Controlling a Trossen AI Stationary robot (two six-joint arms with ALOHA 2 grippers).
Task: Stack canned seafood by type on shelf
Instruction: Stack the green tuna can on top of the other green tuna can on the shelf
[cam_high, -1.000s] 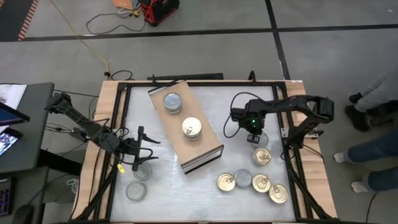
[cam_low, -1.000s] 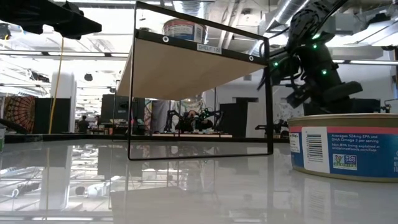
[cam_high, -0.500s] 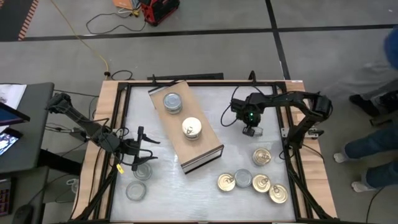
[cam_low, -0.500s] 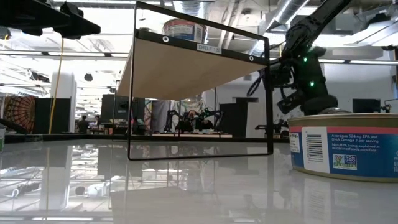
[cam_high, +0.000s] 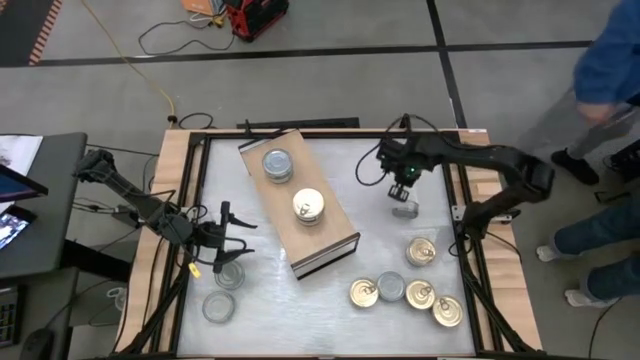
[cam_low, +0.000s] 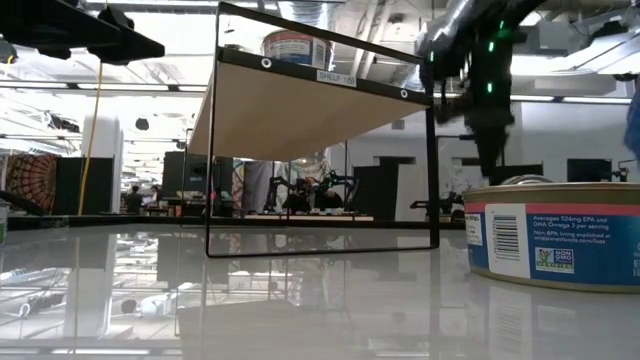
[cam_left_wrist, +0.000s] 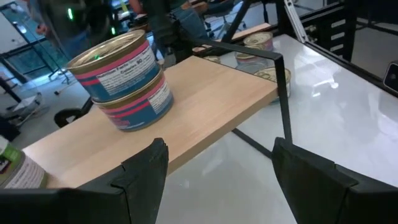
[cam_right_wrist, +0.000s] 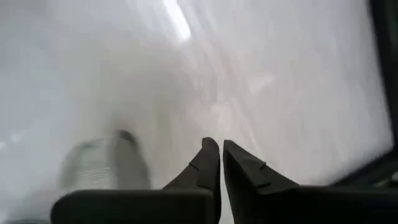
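Observation:
The shelf (cam_high: 300, 205) is a light-wood board lying slantwise mid-table. On it stand a stack of silver-topped tins (cam_high: 277, 165) and a stack of gold-topped tins (cam_high: 308, 206). My right gripper (cam_high: 403, 178) hovers shut and empty near the far right, just beyond a small silver tin (cam_high: 404, 208) resting on the table; that tin shows blurred in the right wrist view (cam_right_wrist: 102, 165). My left gripper (cam_high: 228, 243) waits open at the left, above a silver tin (cam_high: 228, 272). Its wrist view faces the shelf (cam_left_wrist: 205, 106) and the gold-topped stack (cam_left_wrist: 121, 81).
Several gold-topped tins (cam_high: 420, 293) and one silver tin (cam_high: 391, 285) cluster near the table's near right; another gold tin (cam_high: 420, 252) sits apart. A silver tin (cam_high: 218, 305) lies near left. A person (cam_high: 610, 60) stands beyond the right edge.
My right gripper has moved toward the table's far edge and risen, leaving the small silver tin uncovered on the table behind it. A person in blue has come into view at the right edge.

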